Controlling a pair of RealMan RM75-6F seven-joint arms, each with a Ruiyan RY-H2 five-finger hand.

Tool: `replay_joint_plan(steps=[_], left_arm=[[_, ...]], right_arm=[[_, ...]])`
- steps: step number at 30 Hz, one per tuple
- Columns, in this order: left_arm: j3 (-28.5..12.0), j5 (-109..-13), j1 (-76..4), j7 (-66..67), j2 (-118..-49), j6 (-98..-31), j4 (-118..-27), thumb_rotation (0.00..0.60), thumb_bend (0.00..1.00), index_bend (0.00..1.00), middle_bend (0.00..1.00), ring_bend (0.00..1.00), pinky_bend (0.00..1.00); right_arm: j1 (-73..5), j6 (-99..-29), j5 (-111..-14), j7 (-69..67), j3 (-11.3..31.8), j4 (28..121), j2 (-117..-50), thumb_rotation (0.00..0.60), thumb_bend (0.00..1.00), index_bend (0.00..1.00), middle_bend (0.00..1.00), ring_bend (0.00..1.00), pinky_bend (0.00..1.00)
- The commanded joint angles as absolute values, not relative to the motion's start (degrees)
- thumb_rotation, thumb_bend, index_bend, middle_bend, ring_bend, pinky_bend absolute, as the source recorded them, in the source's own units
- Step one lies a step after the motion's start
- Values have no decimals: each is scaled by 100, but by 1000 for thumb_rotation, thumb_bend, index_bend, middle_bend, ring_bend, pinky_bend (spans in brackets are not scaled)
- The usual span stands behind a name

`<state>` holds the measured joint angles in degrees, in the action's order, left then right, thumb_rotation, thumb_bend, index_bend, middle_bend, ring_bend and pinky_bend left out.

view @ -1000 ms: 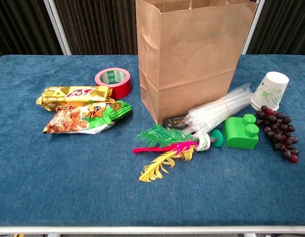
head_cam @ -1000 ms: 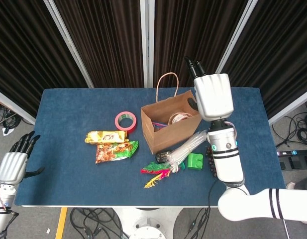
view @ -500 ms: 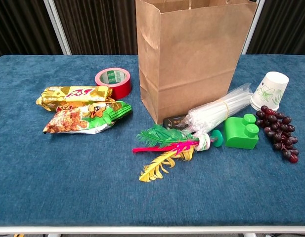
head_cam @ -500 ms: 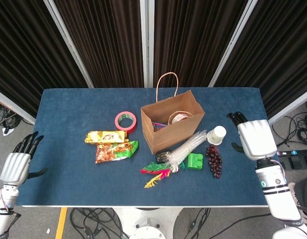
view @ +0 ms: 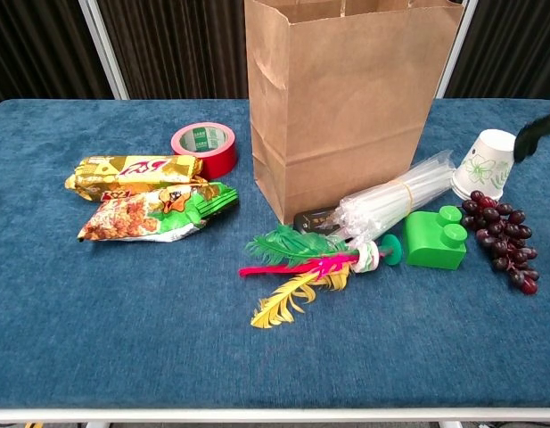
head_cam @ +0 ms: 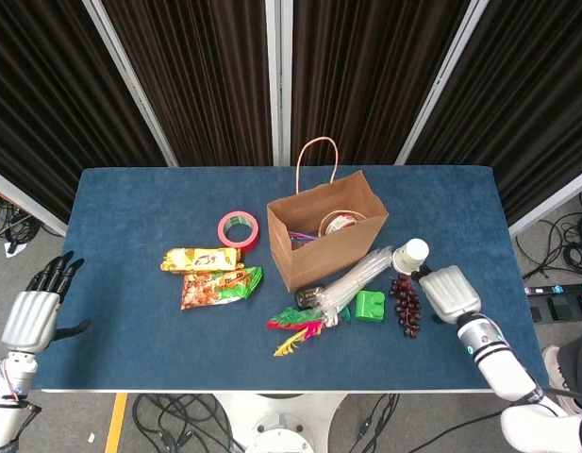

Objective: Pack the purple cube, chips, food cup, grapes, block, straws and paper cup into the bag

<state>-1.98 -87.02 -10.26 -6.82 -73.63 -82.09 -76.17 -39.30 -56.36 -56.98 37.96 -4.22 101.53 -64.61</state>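
We have a food cup (head_cam: 341,224) already in the bag (head_cam: 321,247). Our right hand (head_cam: 447,292), holding nothing, hovers just beside the paper cup (head_cam: 410,255) and grapes (head_cam: 405,304); block (head_cam: 370,306), straws (head_cam: 352,280) and chips (head_cam: 218,287) remain beyond them. Its fingers are mostly open.

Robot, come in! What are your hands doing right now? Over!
Right hand open beside the paper cup and grapes, holding nothing. Left hand open, off the table's left edge. Bag upright, straws leaning against it.
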Motion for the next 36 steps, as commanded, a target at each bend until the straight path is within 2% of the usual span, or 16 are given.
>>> replay_joint_plan(steps=[1,10,20,24,30,36], left_arm=[[-201,-8687,-1024,-696,-7370,-8196,-7589,600,84,114,88,35,195],[-193,-8710,-1020,-779,-7410,-8211,-7444,600,84,114,88,35,196],[-194,-8726,-1020,-895,-7436,-8222,-7352,600,85,114,88,35,196],[-180,-8740,-1032,-919,-7462,-8198,-7313,600,84,114,88,35,195],[-195,-8722,-1014,-906,-7458,-8233,-7332,600,84,114,87,35,195],[-187,-8718,-1034,-807,-7494,-8188,-7349,600,86,114,87,35,195]], right_arm=[[-4034,-5419,-5396,4027,-470,9902,-6814,600,0,280,238,790,840],[-4025,-5640,-4878,4215,-322,9886,-7233,600,0,263,245,792,840],[-4004,-6369,-4790,4652,-169,10320,-7109,600,0,212,258,814,855],[-4091,-6045,-5275,4384,-174,10194,-6987,600,0,196,240,806,855],[-4374,-5289,-6702,4191,-532,9657,-6528,600,0,192,234,807,855],[-4387,-5110,-7584,3764,-720,9490,-6180,600,0,191,237,809,853]])
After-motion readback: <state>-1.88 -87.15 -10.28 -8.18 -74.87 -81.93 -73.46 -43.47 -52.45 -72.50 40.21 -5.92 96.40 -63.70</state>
